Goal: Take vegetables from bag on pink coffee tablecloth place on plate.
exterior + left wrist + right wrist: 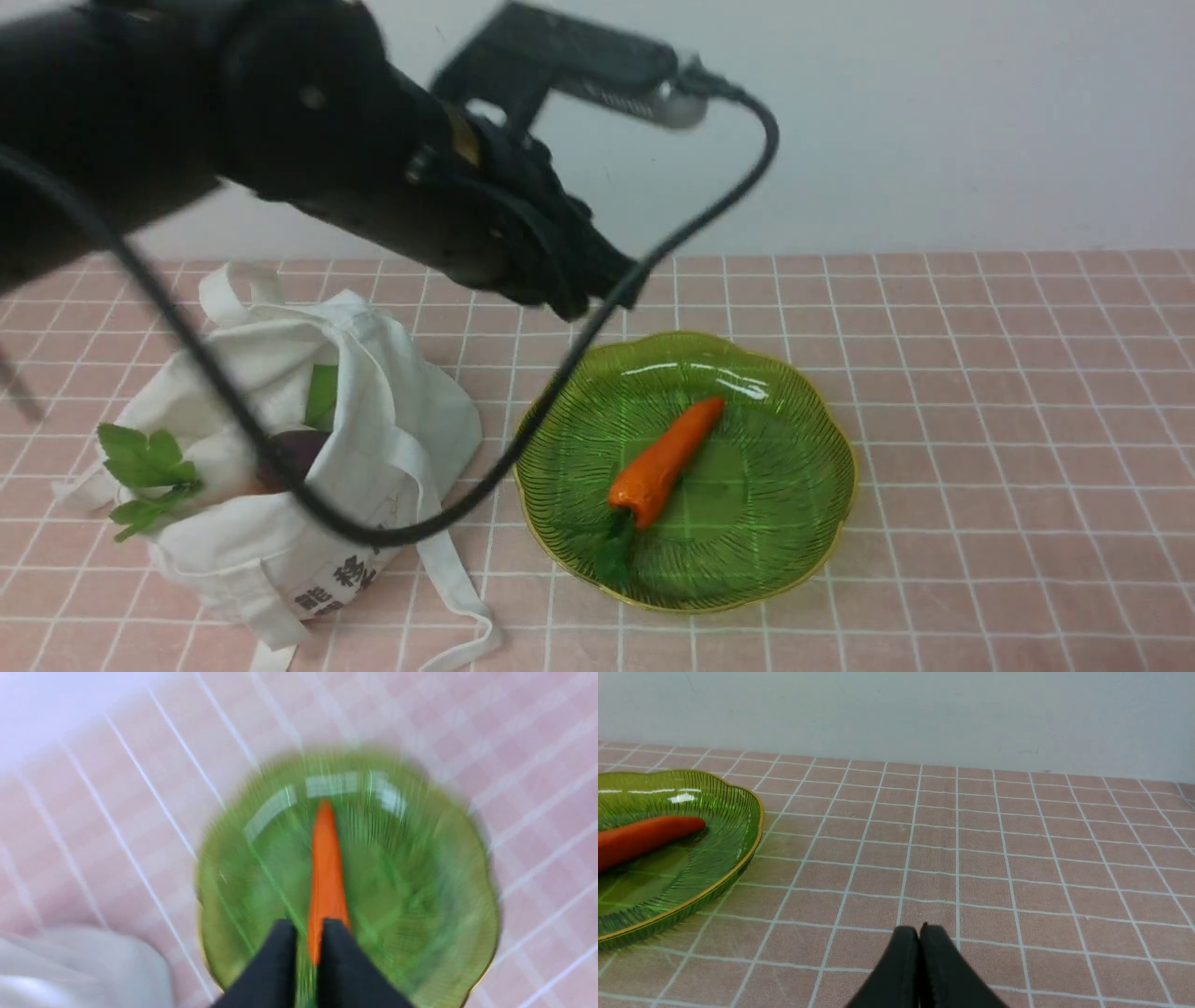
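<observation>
The carrot [667, 457] already lies on the plate [784, 411], right of centre in the front view, tip toward the wall. The left claw [597, 297] hangs above the plate's upper-left rim with a narrow gap between its fingers, holding nothing. The left wrist view is blurred but shows the carrot through that gap. The right claw [919, 927] is pressed closed and empty, low over the bare cloth [980, 373] beside the plate.

The work left sits in the bag [401, 411] at lower left. The radish [219, 457] pokes its leaves out of the mouth and the purple one [303, 446] sits just beside it.

To do the next pick well:
1. Widen the left claw before it reaches the bag.
2. Come in at the open mouth, not through the canvas.
3. Grip the radish's firm body, not its leaves.
4. Watch the cable [523, 439], which loops across the bag's mouth and could snag.

The only writing is on the bag's side: black Chinese characters [338, 583], creased and partly cut off, so I cannot read them surely. No brand shows.
</observation>
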`<action>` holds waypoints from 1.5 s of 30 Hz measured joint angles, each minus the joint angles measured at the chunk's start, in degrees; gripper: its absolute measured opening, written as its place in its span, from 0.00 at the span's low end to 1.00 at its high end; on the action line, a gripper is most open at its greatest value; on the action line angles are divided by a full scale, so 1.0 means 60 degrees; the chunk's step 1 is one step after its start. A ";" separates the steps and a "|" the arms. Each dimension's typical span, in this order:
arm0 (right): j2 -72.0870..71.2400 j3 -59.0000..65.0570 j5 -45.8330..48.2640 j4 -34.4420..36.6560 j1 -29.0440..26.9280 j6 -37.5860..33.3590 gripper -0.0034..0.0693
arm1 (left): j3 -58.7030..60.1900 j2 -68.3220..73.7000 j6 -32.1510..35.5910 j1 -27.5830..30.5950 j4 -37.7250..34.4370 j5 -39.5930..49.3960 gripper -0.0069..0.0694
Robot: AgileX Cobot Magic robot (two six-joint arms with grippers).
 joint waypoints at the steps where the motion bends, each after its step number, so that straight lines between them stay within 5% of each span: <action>1: 0.0000 0.0000 0.0000 0.0000 0.0000 0.0000 0.03 | 0.0232 -0.0533 -0.0040 0.0000 0.0000 -0.0221 0.10; 14: 0.0000 0.0000 0.0000 0.0000 0.0000 0.0000 0.03 | 0.5328 -0.6573 -0.0068 0.0000 0.0009 -0.3092 0.08; 35: 0.0000 0.0000 0.0000 0.0000 0.0000 0.0000 0.03 | 0.7124 -1.0601 0.0488 0.0209 0.0712 -0.1964 0.08; 45: 0.0000 0.0000 0.0000 0.0000 0.0000 0.0000 0.03 | 1.1651 -1.3274 0.0956 0.3931 0.0097 -0.2974 0.08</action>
